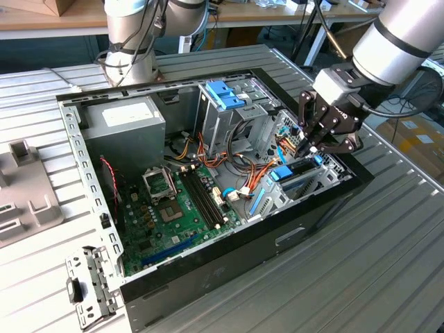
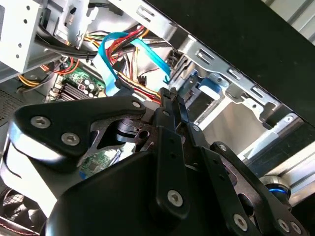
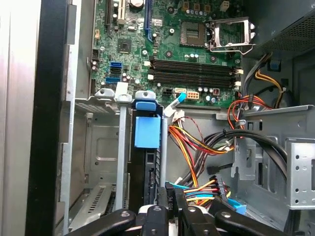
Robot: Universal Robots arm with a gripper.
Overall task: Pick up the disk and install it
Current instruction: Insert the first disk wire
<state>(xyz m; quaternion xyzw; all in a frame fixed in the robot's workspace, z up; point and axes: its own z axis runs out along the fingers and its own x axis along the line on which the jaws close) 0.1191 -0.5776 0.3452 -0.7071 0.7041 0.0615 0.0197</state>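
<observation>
exterior view: end effector [image 1: 310,148] above disk [image 1: 297,171]

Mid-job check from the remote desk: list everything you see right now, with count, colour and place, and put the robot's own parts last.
computer case: one, black with grey metal frame, open on the ribbed metal table.
disk: one, dark with light-blue rail, standing in the bay at the case's end toward the exterior view's right, just below the gripper; also in the first wrist view.
drive cage: one, grey metal with a blue bracket on top, at the far side of the case.
motherboard: one, green, on the case floor.
power supply: one, grey, far corner toward the exterior view's left.
cables: a bundle, red, yellow, orange and black, beside the cage.
loose bracket: one, grey, on the table near the case.
gripper: one, black, fingertips together above the disk.
arm: one, white and grey, toward the exterior view's right.
</observation>
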